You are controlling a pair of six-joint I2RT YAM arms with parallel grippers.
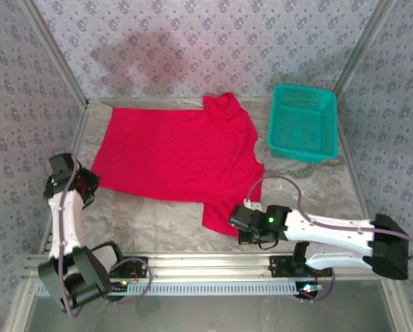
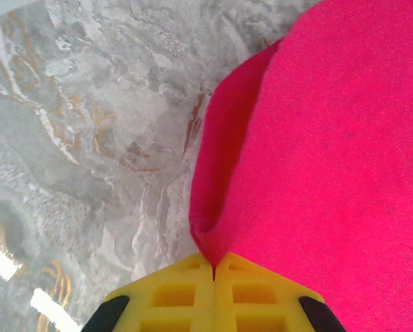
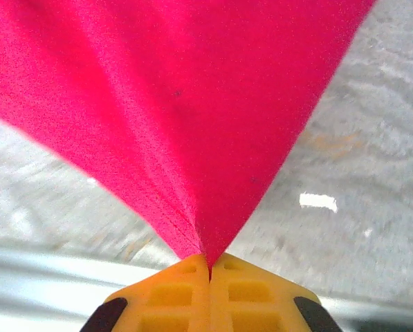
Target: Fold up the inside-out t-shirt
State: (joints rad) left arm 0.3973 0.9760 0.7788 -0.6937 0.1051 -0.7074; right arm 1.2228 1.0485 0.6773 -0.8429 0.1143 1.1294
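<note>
While the red t-shirt [image 1: 171, 155] is lying spread flat across the middle of the marbled surface [image 1: 158, 221], both arms are gripping its near side, so the step in hand looks like a lift-and-carry fold. On the left, the left arm [image 1: 62, 214] is pinching the near left corner of the cloth, its yellow jaws closed tight on a small fold of fabric. Further right, the right arm [image 1: 324, 232] is holding the edge of the near sleeve, its jaws likewise shut on a bunched point of cloth that is fanning out from them. To do this well, the two arms should be rising together and by the same amount, so that the near edge is coming up level and not twisting. They should be carrying it toward the far edge in step, with the cloth lightly taut between them, stopping short of the teal basket [image 1: 303, 123] just beside the shirt's far right side. Both pinches are looking thin, so a slow pull is safer than a jerk.
</note>
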